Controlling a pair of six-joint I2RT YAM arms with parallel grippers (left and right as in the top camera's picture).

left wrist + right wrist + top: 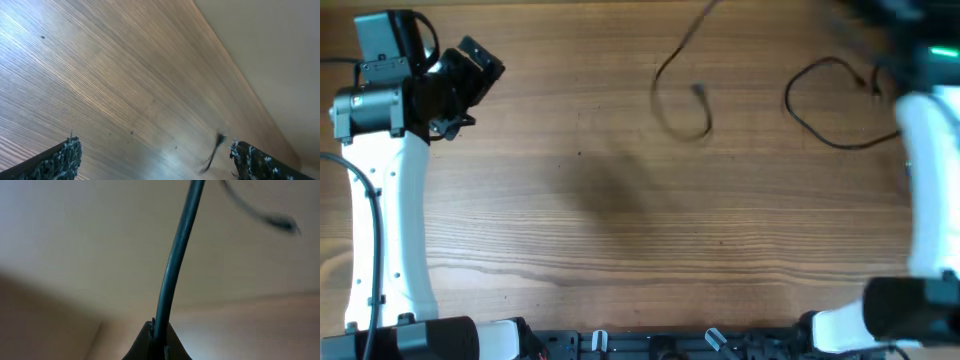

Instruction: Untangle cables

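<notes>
At the far right of the surface [620, 220], the right-hand cable [788, 100] lies in an open loop, well apart from the middle cable [657, 90]. We see the right pincer [159, 339] clamped on a cord, seemingly the middle one, at its very tips. We judge that a quick pull may let it slip free or drag it off the far edge. The left pincer [153, 150] gapes wide and empty, far off, so nothing pins the slack.
</notes>
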